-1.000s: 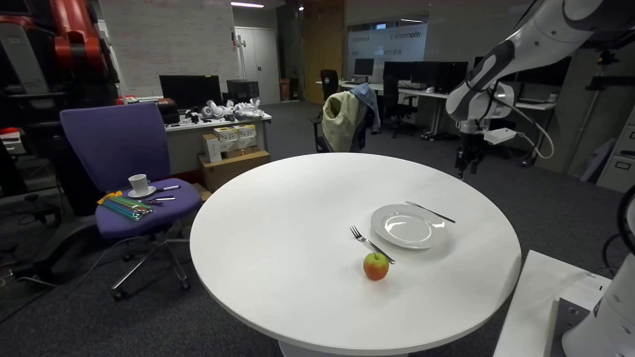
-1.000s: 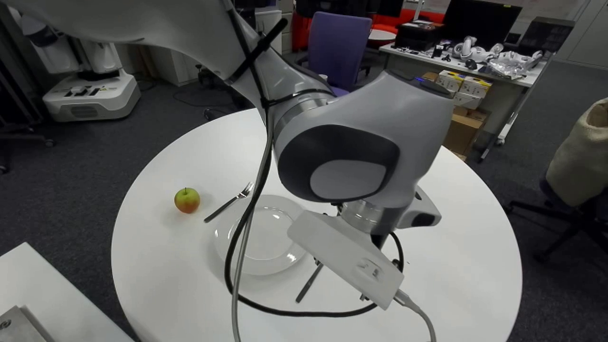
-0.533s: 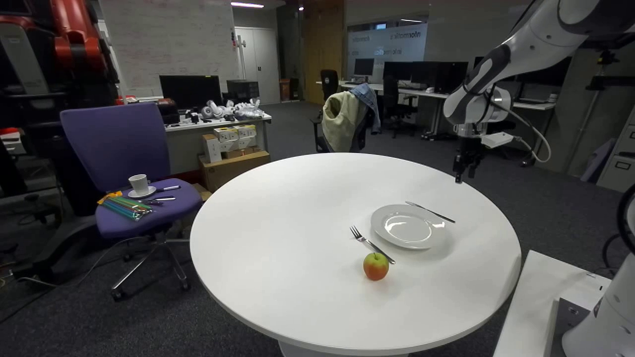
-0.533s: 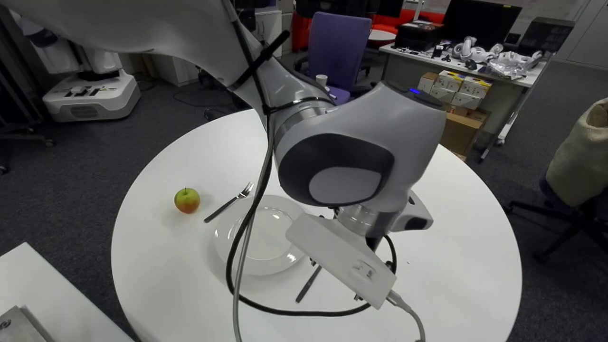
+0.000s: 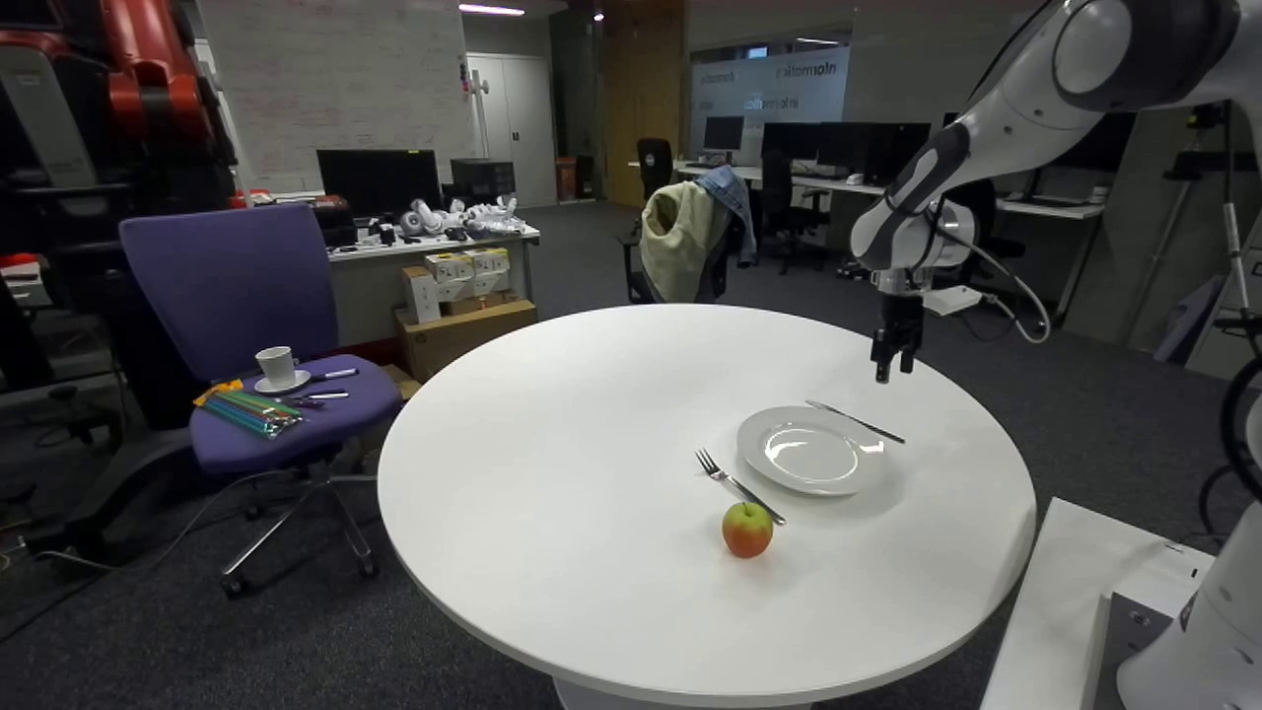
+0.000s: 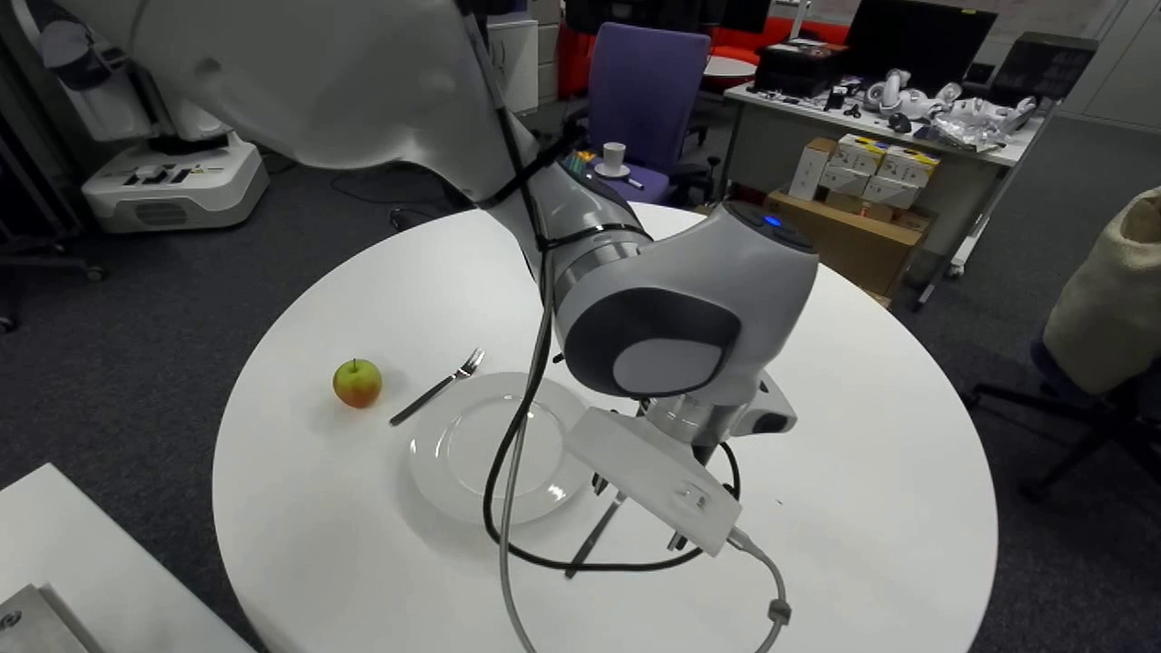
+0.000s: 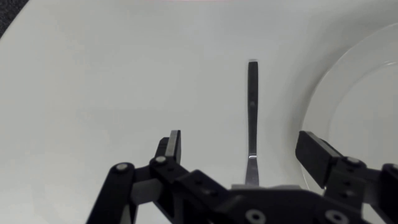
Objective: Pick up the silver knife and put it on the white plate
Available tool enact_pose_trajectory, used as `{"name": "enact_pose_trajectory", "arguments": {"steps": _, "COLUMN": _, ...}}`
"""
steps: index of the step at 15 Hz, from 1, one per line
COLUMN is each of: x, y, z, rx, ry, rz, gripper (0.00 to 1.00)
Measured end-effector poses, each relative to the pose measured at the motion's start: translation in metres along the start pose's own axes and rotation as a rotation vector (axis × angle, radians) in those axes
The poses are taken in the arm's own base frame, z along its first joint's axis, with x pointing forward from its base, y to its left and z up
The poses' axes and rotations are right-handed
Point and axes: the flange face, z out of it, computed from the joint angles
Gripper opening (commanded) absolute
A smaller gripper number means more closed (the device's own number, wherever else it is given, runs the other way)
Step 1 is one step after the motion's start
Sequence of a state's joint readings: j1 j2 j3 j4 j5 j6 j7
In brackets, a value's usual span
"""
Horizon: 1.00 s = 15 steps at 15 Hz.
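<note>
The silver knife (image 5: 856,421) lies flat on the white table beside the white plate (image 5: 813,449). In the wrist view the knife (image 7: 252,109) runs upright in the picture, with its blade end hidden behind my gripper's body. A narrow gap separates it from the plate (image 7: 367,102), which is cut off at the right. My gripper (image 7: 240,133) is open and empty; its fingers straddle the knife's line. In an exterior view my gripper (image 5: 894,372) hangs above the table over the knife. In an exterior view the arm partly hides the knife (image 6: 594,535).
A fork (image 5: 739,485) lies on the plate's other side, and a red-green apple (image 5: 747,530) sits by its handle. The round table's edge (image 5: 463,616) curves around. A loose cable (image 6: 508,544) hangs from the arm across the plate in an exterior view.
My gripper has moved down and inward over the table, coming closer above the knife. The knife, plate, fork and apple have not moved.
</note>
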<state>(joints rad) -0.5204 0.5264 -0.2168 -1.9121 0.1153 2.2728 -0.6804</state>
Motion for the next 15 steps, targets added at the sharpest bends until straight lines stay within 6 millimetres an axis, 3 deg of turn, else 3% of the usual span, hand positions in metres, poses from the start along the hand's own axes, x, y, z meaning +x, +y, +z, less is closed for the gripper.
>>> {"name": "enact_pose_trajectory", "arguments": {"steps": 8, "x": 0.038, "y": 0.002, "z": 0.042, "rx": -0.009, "ry": -0.032, "rz": 0.073, "gripper": 1.00}}
{"name": "enact_pose_trajectory", "arguments": {"steps": 15, "x": 0.050, "y": -0.009, "z": 0.064, "rx": 0.002, "ry": -0.051, "rz": 0.103, "gripper": 1.00}}
